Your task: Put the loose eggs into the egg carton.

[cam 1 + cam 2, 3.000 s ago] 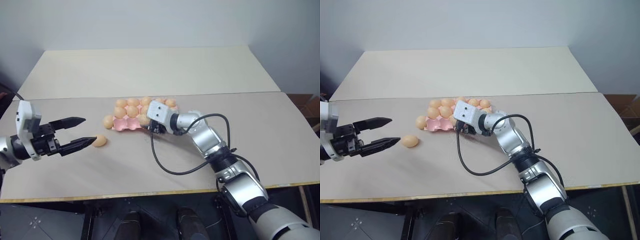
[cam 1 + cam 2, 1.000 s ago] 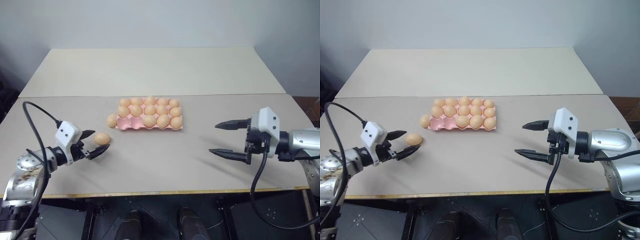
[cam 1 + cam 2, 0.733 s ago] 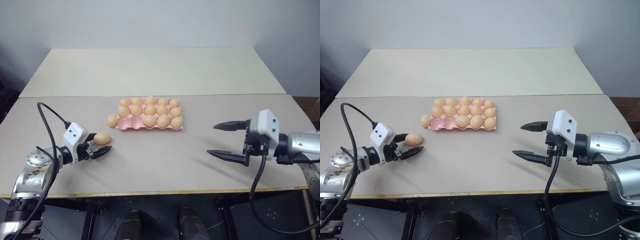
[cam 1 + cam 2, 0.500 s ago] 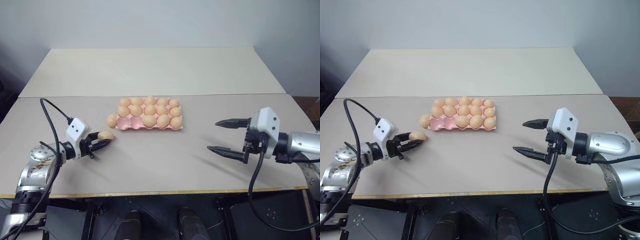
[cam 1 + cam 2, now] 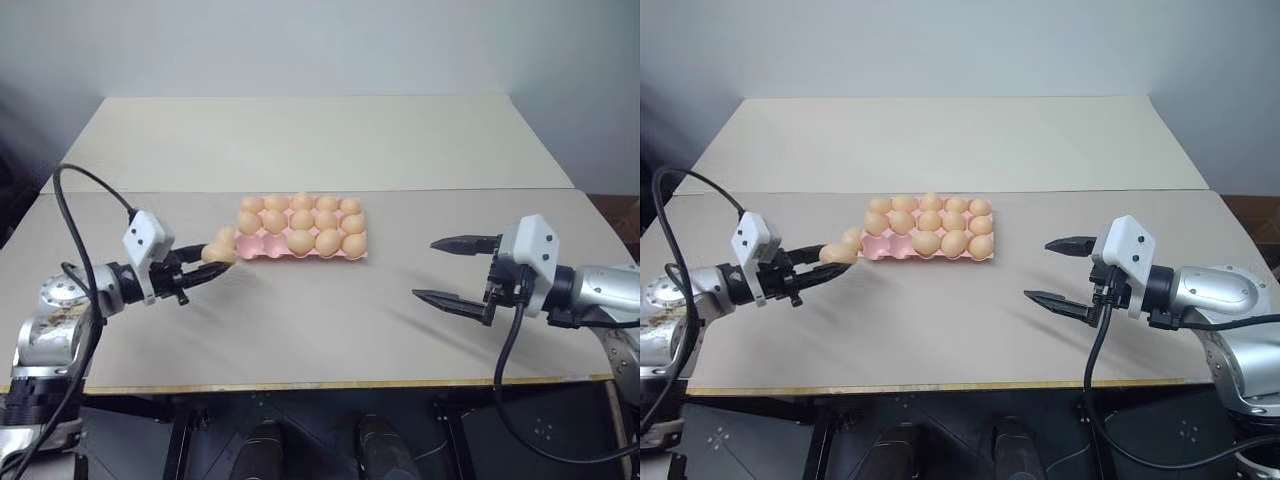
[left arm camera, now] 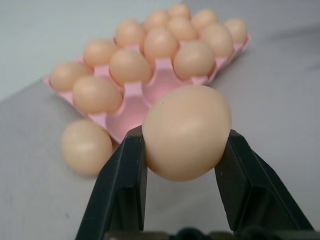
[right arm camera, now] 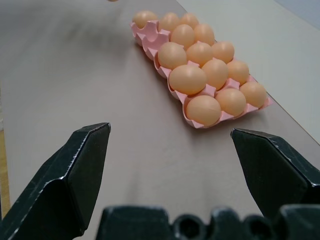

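— What has moved since a second ago?
— The left gripper (image 5: 214, 262) has clamped its egg (image 5: 216, 253) and lifted it off the table (image 5: 330, 310), carrying it rightward to the left end of the egg carton (image 5: 256, 252).
— Any writing to read?
— I can make out none on anything.
— Anything hard to make out?
— A second loose egg (image 6: 86, 146) sits just beside the carton's corner; in the head views the held egg partly hides it.
— And the right gripper (image 5: 452, 272)?
— Centre right, fingers spread wide, empty, well apart from the carton at frame centre.
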`<action>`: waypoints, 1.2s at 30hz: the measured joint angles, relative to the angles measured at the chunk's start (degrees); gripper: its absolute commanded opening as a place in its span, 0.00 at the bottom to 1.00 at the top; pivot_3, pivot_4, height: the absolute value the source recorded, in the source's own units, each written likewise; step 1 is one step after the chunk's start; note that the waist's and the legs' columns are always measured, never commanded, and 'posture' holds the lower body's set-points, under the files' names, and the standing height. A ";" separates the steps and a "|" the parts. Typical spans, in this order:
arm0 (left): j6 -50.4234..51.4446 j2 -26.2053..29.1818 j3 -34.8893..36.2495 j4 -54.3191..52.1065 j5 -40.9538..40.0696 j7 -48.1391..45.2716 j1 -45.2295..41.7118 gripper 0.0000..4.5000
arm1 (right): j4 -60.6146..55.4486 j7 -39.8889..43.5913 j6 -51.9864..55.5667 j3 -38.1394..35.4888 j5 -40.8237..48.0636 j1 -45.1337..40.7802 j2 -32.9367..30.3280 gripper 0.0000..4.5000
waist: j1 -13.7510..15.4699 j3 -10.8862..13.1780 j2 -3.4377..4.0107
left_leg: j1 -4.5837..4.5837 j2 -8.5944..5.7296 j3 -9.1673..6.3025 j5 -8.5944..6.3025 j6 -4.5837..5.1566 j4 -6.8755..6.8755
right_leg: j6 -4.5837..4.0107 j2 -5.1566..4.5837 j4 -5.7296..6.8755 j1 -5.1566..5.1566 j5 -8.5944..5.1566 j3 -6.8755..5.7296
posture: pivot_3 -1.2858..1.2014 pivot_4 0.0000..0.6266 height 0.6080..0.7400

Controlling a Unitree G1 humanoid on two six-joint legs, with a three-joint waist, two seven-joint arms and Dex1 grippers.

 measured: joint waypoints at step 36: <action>-0.79 10.40 11.27 4.86 -1.84 -5.66 3.79 1.00 | -1.84 -2.46 -0.51 -0.86 0.62 1.14 -0.11 1.00 | -0.69 -0.04 -0.03 | -0.01 0.04 -0.01 -0.02 0.04 0.03 | 0.04 0.03 -0.04 -0.02 0.02 0.03 | 0.52 0.24 1.00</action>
